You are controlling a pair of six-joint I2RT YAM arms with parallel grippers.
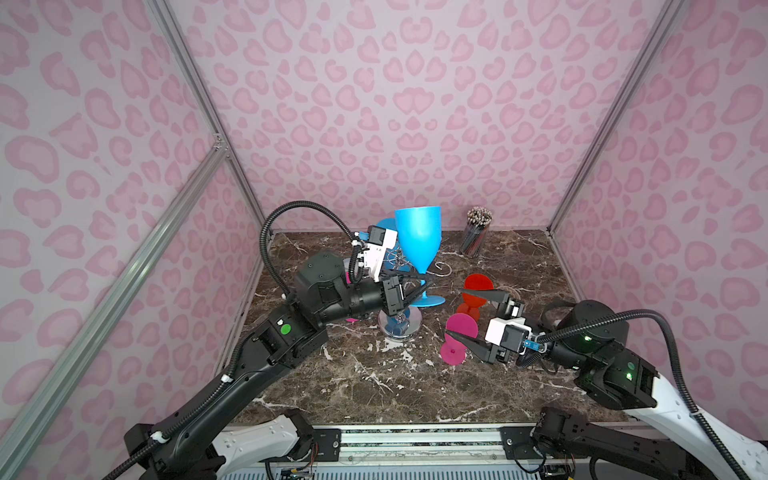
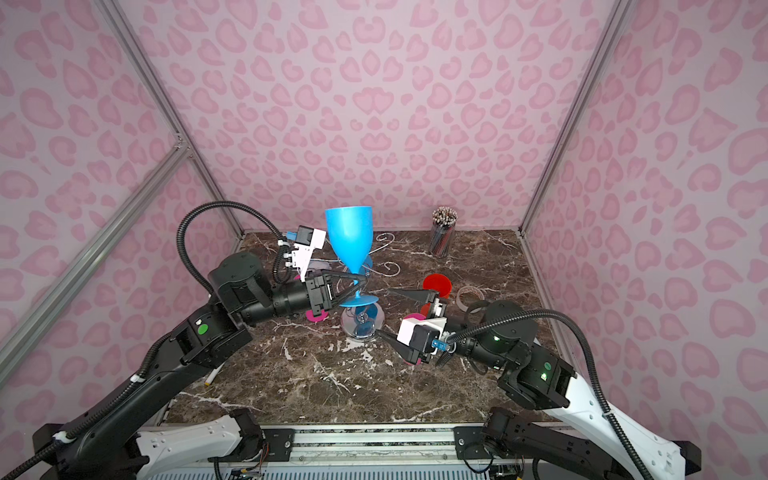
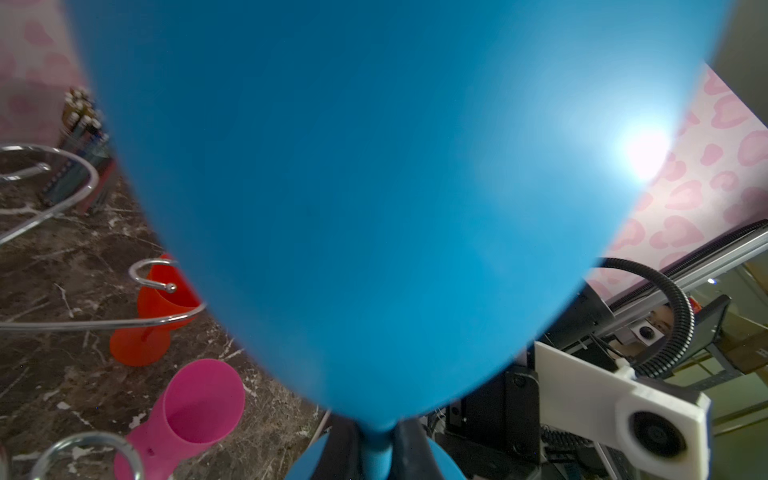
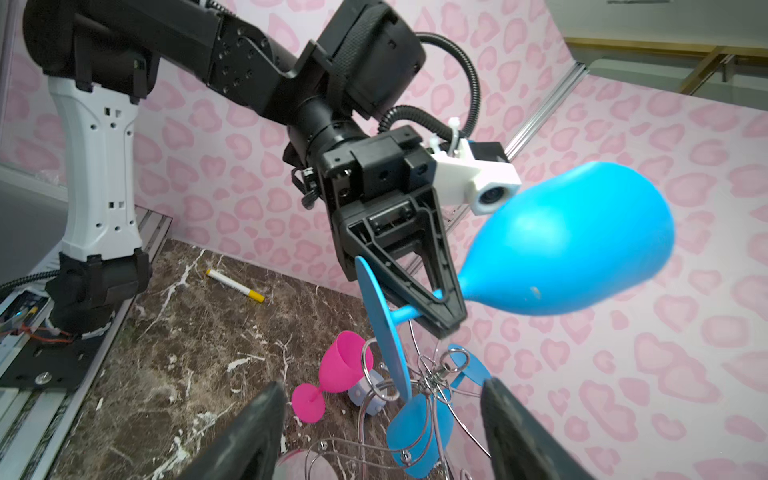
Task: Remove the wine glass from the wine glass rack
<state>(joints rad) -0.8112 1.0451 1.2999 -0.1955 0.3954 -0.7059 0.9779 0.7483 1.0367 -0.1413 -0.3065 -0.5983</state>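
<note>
Left pincer (image 1: 426, 286) clamped on the stem of the blue wine glass (image 1: 417, 237), which is upright just above the wine glass rack (image 1: 390, 330), centre of the worktop (image 1: 374, 395). Right pincer (image 1: 460, 313) spread wide, empty. Handover step, probably. Next: carry the glass clear of the wire arms and set it down.

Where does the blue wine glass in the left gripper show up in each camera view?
Both top views: blue wine glass upright, centre back.
Left wrist: its bowl fills most of the picture.
Right wrist: stem clamped in the left gripper.
Shared landmark: the chrome wine glass rack.
</note>
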